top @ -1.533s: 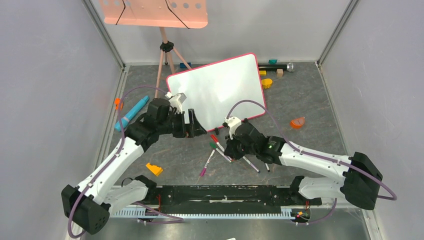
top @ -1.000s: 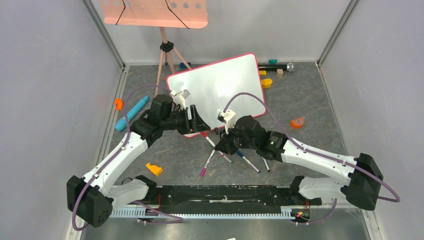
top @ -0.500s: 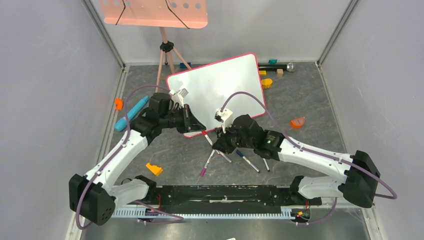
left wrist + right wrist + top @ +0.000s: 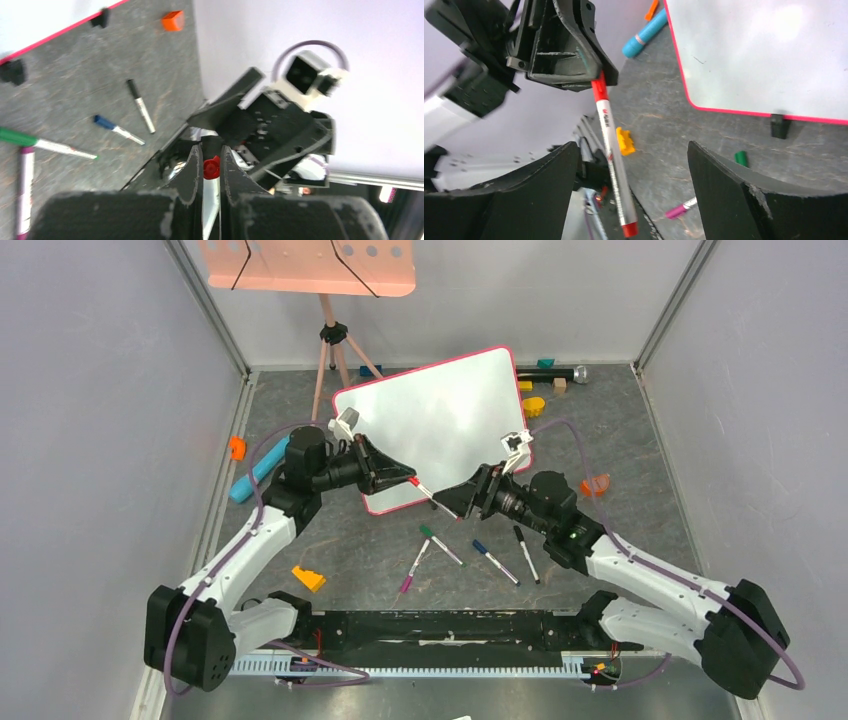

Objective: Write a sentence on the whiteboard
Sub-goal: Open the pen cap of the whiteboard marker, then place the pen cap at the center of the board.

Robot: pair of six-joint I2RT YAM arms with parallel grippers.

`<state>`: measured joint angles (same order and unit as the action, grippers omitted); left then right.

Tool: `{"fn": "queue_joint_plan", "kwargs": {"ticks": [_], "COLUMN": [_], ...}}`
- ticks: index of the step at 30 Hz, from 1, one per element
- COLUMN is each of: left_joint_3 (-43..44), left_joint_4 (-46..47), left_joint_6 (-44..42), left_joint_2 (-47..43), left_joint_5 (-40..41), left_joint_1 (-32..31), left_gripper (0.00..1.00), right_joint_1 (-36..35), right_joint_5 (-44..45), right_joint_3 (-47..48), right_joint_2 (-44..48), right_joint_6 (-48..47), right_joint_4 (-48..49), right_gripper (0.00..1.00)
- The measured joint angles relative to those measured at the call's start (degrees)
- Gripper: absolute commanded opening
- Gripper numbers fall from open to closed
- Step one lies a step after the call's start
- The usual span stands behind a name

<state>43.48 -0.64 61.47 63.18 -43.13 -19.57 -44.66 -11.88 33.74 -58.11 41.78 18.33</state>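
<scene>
Found the whiteboard (image 4: 440, 420) on the far middle of the grey table (image 4: 620, 530), beyond both grippers, glossy white face turned up toward the top camera. Read its long axis as running left to right, skewed so the right end sits farther back. Pink rim all round; black clip feet (image 4: 778, 125) on the near long edge. Cannot tell whether propped or lying flat.

Noted left gripper (image 4: 405, 478) pinched tight on one end of a red marker (image 4: 435, 498), just off the board's near-left corner. Marker's long axis seen slanting from far-left to near-right, free end pointing at the right gripper (image 4: 462, 506). Saw that gripper's fingers (image 4: 724, 185) spread wide on either side of the marker's free end, touching it nowhere in the right wrist view.

Logged four loose pens on the table nearer the arm bases: green marker (image 4: 442, 546), purple marker (image 4: 415, 566), blue marker (image 4: 496, 563), black marker (image 4: 527, 556).
</scene>
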Motion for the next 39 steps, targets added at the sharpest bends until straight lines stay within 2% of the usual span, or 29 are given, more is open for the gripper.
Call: {"fn": "queue_joint_plan", "kwargs": {"ticks": [4, 7, 10, 14, 16, 18, 21, 30, 35, 39], "left_joint_3": [-1.9, -2.4, -2.5, -2.6, -2.7, -2.9, -3.0, -3.0, 0.1, 2.4], "left_joint_4": [12.1, 19.2, 22.9, 24.6, 24.8, 24.8, 24.6, 20.7, 11.9, 7.0], "left_joint_6": [10.3, 15.6, 18.5, 19.9, 20.1, 20.1, 20.2, 18.9, 12.5, 7.6], "left_joint_2": [0.1, 0.7, 1.0, 1.0, 0.9, 0.9, 0.3, -1.2, -0.5, -0.2], "left_joint_5": [-0.6, -0.6, -0.5, -0.5, -0.5, -0.5, -0.4, -2.5, 0.1, 1.8], "left_joint_1": [0.0, 0.0, 0.0, 0.0, 0.0, 0.0, 0.0, 0.7, 8.0, 8.2], "left_gripper": [0.02, 0.02, 0.02, 0.02, 0.02, 0.02, 0.02, 0.02, 0.02, 0.02], "right_joint_1": [2.1, 2.2, 2.2, 2.1, 2.2, 2.1, 2.2, 1.7, 3.7, 5.2], "right_joint_5": [-2.1, -3.7, -4.6, -4.9, -4.8, -4.7, -4.5, -3.3, 0.0, 2.5], "right_joint_3": [-2.6, -2.6, -2.6, -2.6, -2.6, -2.6, -2.7, -4.0, -9.0, -10.1], "right_joint_2": [-1.7, -3.5, -4.3, -4.7, -4.7, -4.7, -4.7, 0.4, 12.4, 18.9], "right_joint_6": [10.1, 15.3, 18.6, 21.6, 22.3, 22.9, 23.1, 22.6, 20.6, 18.8], "right_joint_4": [8.5, 15.4, 20.3, 23.9, 24.8, 25.3, 23.9, 17.1, 7.4, -1.0], "right_gripper": [0.80, 0.70, 0.56, 0.49, 0.30, 0.21, 0.00, 0.00, 0.00, 0.00]}}
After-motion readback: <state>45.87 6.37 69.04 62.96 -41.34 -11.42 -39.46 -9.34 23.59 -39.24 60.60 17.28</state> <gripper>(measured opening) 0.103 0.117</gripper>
